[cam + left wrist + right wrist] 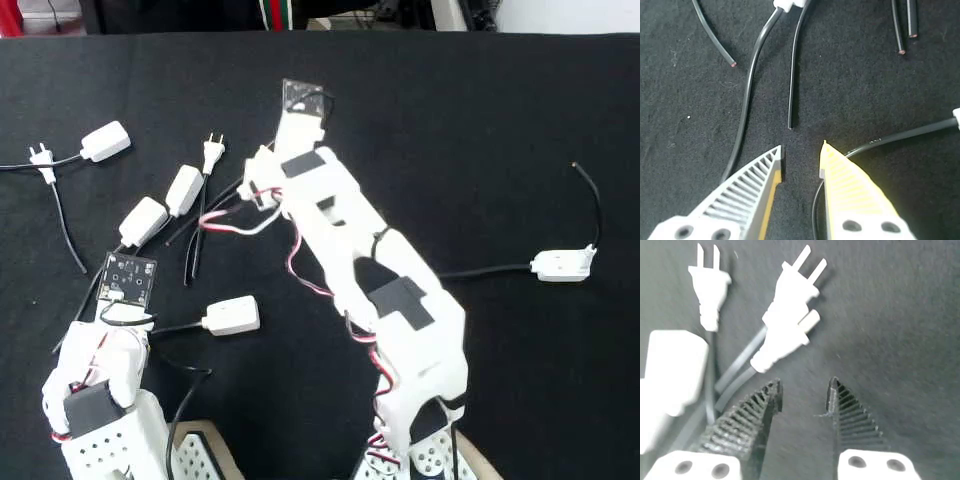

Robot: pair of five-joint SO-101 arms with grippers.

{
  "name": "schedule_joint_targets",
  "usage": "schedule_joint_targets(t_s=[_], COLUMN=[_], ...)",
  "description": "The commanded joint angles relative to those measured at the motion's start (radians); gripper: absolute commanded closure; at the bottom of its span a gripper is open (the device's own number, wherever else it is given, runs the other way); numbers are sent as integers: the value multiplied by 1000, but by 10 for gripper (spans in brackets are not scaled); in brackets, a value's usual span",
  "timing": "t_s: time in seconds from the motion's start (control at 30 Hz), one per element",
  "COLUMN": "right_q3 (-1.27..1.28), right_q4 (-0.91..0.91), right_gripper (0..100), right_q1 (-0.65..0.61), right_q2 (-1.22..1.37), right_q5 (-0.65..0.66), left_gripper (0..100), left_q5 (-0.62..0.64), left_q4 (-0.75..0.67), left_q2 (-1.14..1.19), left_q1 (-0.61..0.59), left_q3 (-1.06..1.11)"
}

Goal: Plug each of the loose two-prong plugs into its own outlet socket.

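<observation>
While left pincer (pixel 801 150) gapes empty above black cords (pixel 751 85) lower left, right pincer (pixel 805 385), also released, hovers beside white plugs (pixel 790 295).

Soft, even light from above falls on the matte black cloth table (pixel 500 120), leaving only faint shadows. The white plastic arm shells (pixel 340 210) glare, nearly blown out. In the right wrist view a white two-prong plug (pixel 785 332) shines bright against cloth lit to grey. In the left wrist view a black rubber cable (pixel 747 100) carries a thin sheen.
</observation>
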Motion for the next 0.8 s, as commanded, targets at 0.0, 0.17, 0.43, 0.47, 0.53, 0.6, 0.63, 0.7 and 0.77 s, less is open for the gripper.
schedule_joint_targets(t_s=[0.0,0.17,0.43,0.47,0.53,0.6,0.63,0.7,0.77], right_q3=[-199,-364,-680,-720,-802,-894,-946,-1053,-1158], right_q4=[25,28,232,259,318,400,453,557,647], right_gripper=[839,839,844,853,914,989,982,983,987], right_q1=[-9,-26,-26,-28,-28,-26,-23,-17,-5], right_q2=[76,237,444,478,544,598,621,657,687], right_q5=[-74,-114,-109,-92,-52,-28,-14,-5,-5], left_gripper=[869,869,869,869,869,870,870,870,870], left_q5=[-15,-15,-15,-15,-15,-15,-15,-17,-17], left_q4=[-2,-2,-6,-6,-5,-5,-5,-5,-5], left_q2=[-2,-2,-2,-2,-2,-2,-2,-2,-2], left_q1=[-8,-8,-13,-10,-10,-10,-8,-8,-8], left_q3=[2,2,4,4,4,4,4,5,5])
